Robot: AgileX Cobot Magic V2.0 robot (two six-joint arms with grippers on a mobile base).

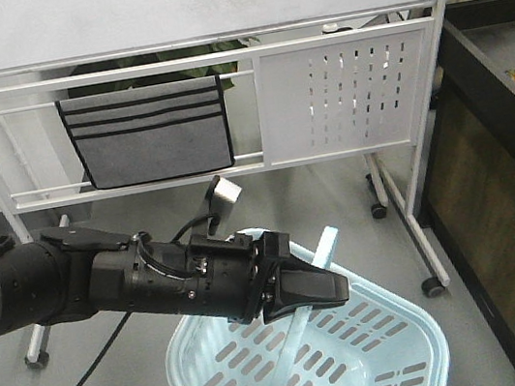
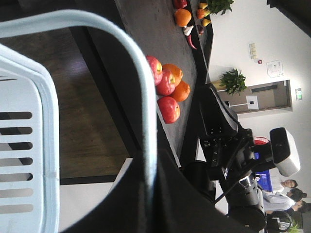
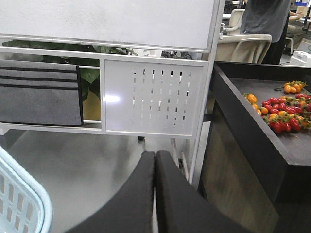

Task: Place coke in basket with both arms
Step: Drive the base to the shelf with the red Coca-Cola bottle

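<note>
The light blue basket (image 1: pixel 377 331) hangs low in the front view, its thin handle (image 1: pixel 327 241) swung up. My left gripper (image 1: pixel 337 290) reaches in from the left and is shut on that handle. In the left wrist view the handle (image 2: pixel 141 68) curves down between the closed black fingers of the left gripper (image 2: pixel 149 155), with the slotted basket wall (image 2: pixel 24 97) to the left. My right gripper (image 3: pixel 155 155) is shut on nothing, above the floor, with a basket corner (image 3: pixel 29 199) at lower left. The right arm (image 2: pixel 228 145) shows beyond the handle. The coke is out of view.
A black counter (image 1: pixel 510 114) on the right carries fruit: apples and oranges (image 2: pixel 167 87), small tomatoes (image 3: pixel 284 111). Behind stands a white wheeled whiteboard frame (image 1: pixel 349 90) with a grey fabric pouch (image 1: pixel 145 132). Grey floor lies between them.
</note>
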